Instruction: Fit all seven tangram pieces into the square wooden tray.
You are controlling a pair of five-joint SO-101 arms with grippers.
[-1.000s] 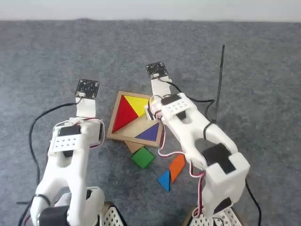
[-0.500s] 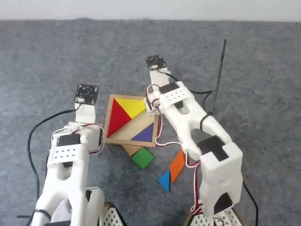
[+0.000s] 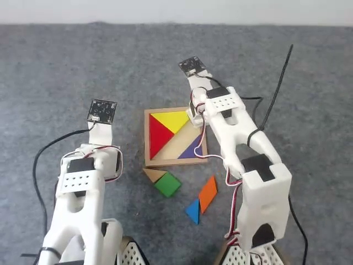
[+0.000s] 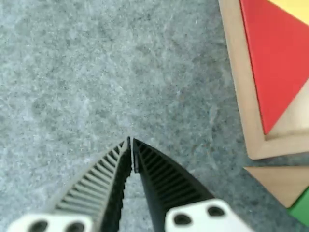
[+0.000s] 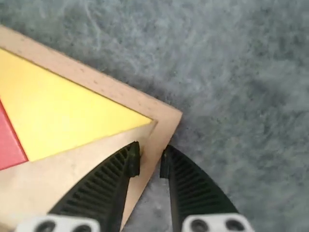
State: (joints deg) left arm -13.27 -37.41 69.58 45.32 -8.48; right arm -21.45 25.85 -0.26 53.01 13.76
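My right claw [image 5: 149, 160] is clamped on the rim of the square wooden tray [image 3: 147, 138], near one corner. One finger is inside the wall and the other outside on the grey worktop [image 3: 83, 66].

My left claw [image 4: 131, 147] is pressed together, holding nothing. It sits low over the worktop, near the tray's opposite side and apart from it.

The tray lies flat between my two arms with three pieces in it:
- The red triangle [image 3: 158, 136] is along the wall on my left arm's side.
- The yellow triangle [image 3: 172, 119] is along the far wall and touches the red triangle edge to edge.
- The purple triangle [image 3: 190, 152] is in the near corner on my right arm's side, partly behind a wire.

Bare wood shows between the purple triangle and the other two.

Four pieces lie loose on the worktop in front of the tray:
- The tan triangle [image 3: 154, 174] is just beside the tray's near edge.
- The green square [image 3: 167, 185] touches the tan triangle.
- The orange parallelogram [image 3: 208, 194] is over toward my right arm.
- The blue triangle [image 3: 193, 211] is right against the orange parallelogram's lower end.
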